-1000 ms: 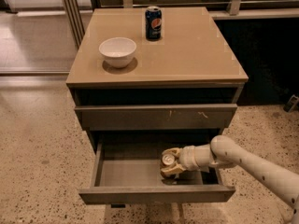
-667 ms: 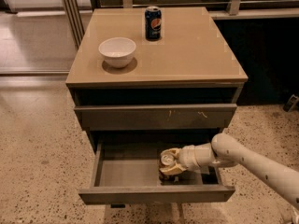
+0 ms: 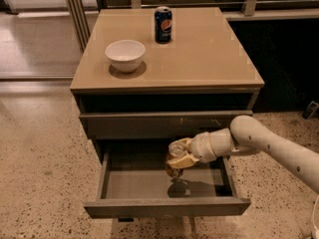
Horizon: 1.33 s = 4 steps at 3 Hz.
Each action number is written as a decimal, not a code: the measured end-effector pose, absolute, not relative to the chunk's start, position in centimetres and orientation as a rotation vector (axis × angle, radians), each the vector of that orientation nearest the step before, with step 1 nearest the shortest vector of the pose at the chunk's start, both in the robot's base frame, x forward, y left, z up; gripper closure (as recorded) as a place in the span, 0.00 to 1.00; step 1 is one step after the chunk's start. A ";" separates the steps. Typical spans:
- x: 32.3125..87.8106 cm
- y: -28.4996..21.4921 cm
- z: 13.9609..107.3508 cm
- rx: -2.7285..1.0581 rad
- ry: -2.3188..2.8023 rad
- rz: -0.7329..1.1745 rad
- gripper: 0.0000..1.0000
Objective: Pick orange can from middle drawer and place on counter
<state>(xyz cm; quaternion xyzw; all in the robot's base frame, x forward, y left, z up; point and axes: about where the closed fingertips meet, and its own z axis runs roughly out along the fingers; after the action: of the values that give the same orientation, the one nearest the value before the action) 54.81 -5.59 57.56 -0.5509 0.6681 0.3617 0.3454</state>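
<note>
The middle drawer [image 3: 164,207] is pulled open below the drawer front with pale scratch marks. My gripper [image 3: 178,154] reaches in from the right and is shut on the orange can [image 3: 174,162], holding it lifted above the drawer floor, with its shadow on the floor below. The can's silver top shows between the pale fingers [image 3: 184,159]. The counter [image 3: 209,54] is the glossy tan top of the cabinet, above the gripper.
A white bowl [image 3: 125,55] stands on the counter's left part. A dark blue Pepsi can [image 3: 163,24] stands at the counter's back middle. The closed scratched drawer front [image 3: 164,123] sits just above the gripper. Speckled floor surrounds the cabinet.
My gripper has risen with the orange can, which now hangs above the drawer floor instead of resting on it.
</note>
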 end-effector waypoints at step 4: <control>55.8 -3.2 74.0 -1.561 1.643 0.769 1.00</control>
<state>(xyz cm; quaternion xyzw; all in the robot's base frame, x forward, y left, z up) 55.75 -3.22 74.00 -0.6071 0.6390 0.2990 0.3657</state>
